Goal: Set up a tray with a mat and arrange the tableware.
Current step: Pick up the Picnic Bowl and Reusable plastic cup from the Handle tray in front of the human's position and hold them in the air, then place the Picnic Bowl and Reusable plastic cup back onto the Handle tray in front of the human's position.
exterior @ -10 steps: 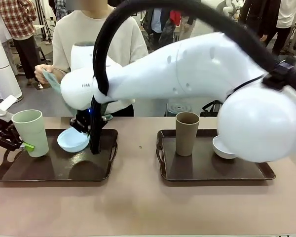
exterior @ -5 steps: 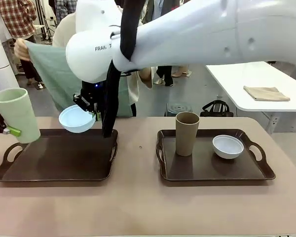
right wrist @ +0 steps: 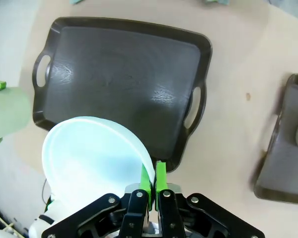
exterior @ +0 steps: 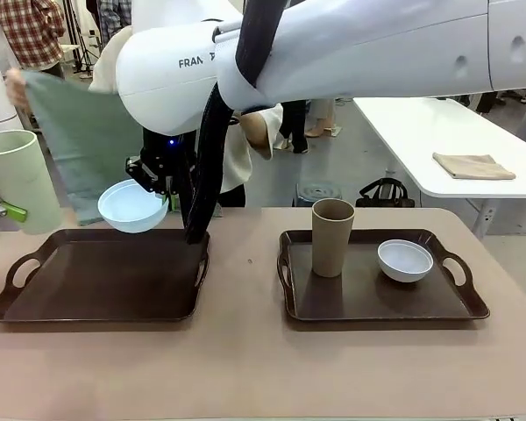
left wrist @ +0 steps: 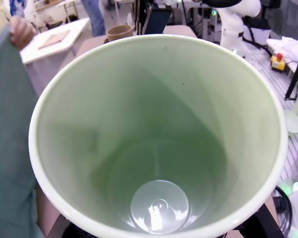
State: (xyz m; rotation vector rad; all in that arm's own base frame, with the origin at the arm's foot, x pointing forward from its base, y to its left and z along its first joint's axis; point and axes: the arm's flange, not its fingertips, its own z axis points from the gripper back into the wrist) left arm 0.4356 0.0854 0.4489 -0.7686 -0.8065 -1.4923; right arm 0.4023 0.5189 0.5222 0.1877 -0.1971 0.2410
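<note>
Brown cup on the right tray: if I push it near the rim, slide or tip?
Probably tips: the brown cup is tall, narrowing toward its base. It looks rigid and likely light, so a low push should slide it along the right tray.

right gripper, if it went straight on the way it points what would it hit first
Probably the dark tray below: the right gripper, shut on the rim of the light blue bowl, points down at the tray's floor near one handle. Depth is unclear, so the hanging bowl may touch first.
</note>
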